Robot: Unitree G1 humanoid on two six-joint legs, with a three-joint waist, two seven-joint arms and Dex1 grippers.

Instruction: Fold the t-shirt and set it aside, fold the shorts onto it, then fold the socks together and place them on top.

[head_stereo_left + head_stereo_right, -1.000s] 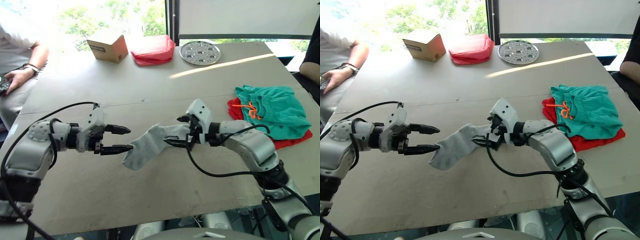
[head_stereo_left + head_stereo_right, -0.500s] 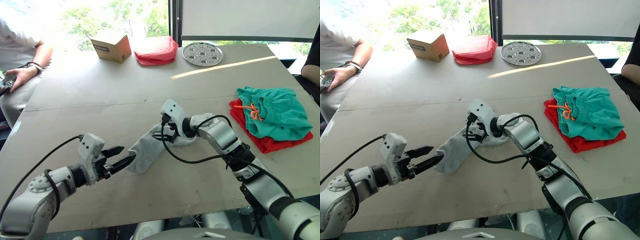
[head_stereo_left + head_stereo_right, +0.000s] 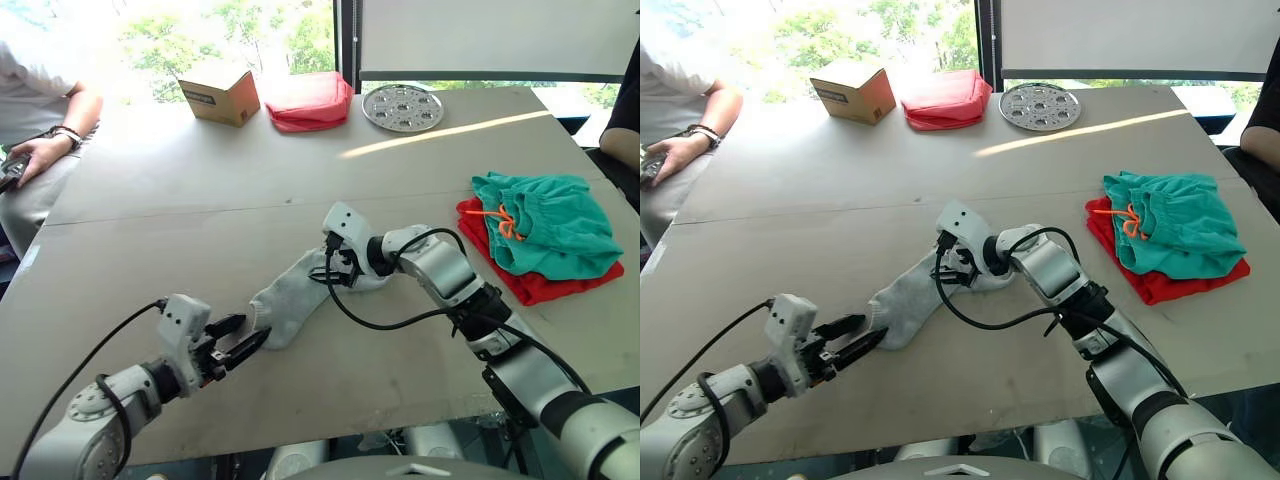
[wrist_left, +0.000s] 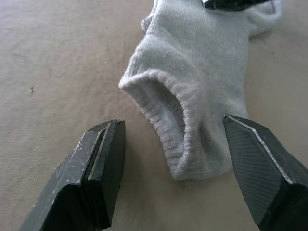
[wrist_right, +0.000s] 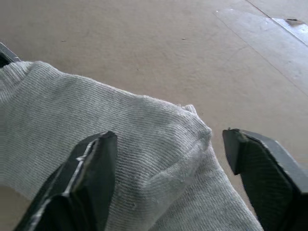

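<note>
Since a second ago we have dropped our left tool point(image 3: 240, 345) toward the lower left of the frame; its fingers now stand apart around the cuff of the light grey soft socks point(image 3: 300, 292), which lie flat on the table point(image 3: 180, 200) at centre. Our right tool point(image 3: 335, 272) is spread open over their other end. At right, one pair of teal-green fabric shorts point(image 3: 545, 222) rests on one bright red t-shirt point(image 3: 545, 288).

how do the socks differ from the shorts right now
The socks are light grey and small; the shorts are teal and far larger. The socks lie stretched out mid-table between the open left gripper and right gripper; the shorts sit folded on the red t-shirt. Both are soft fabric.
</note>
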